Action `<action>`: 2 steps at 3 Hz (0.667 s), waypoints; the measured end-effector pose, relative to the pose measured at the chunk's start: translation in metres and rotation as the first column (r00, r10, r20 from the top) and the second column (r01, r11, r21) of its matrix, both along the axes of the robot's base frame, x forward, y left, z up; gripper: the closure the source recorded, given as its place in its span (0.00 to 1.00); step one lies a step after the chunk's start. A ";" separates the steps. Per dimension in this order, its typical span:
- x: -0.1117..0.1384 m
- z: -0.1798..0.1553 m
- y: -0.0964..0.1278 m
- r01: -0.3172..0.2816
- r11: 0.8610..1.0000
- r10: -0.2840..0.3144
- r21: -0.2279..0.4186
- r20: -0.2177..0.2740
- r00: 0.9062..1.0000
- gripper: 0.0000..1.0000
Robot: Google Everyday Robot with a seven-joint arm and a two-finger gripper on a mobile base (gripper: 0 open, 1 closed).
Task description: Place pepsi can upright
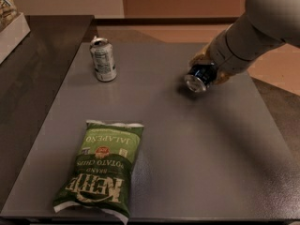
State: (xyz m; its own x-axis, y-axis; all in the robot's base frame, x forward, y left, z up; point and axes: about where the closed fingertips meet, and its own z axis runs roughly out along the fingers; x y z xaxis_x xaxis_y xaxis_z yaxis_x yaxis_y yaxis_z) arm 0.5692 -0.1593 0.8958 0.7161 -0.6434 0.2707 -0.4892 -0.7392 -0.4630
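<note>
The pepsi can [199, 77] is dark blue and lies tilted on its side at the right rear of the grey table [201, 149], its silver end facing me. It hangs just above the tabletop with a shadow under it. My gripper [208, 68] comes in from the upper right on the pale arm. Its yellowish fingers [198, 58] are closed around the can's body. The far end of the can is hidden by the gripper.
A silver-white can [103, 59] stands upright at the rear left of the table. A green jalapeño chips bag [104, 168] lies flat at the front left. A dark counter [37, 64] with a white box [11, 29] adjoins on the left.
</note>
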 end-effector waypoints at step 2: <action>0.018 0.013 0.007 -0.010 1.000 0.007 0.026 0.093 0.996 1.00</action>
State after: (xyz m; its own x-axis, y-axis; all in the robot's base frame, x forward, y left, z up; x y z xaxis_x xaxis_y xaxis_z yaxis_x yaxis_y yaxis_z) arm 0.5870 -0.1519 0.9090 0.6941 -0.6454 0.3189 -0.4370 -0.7298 -0.5258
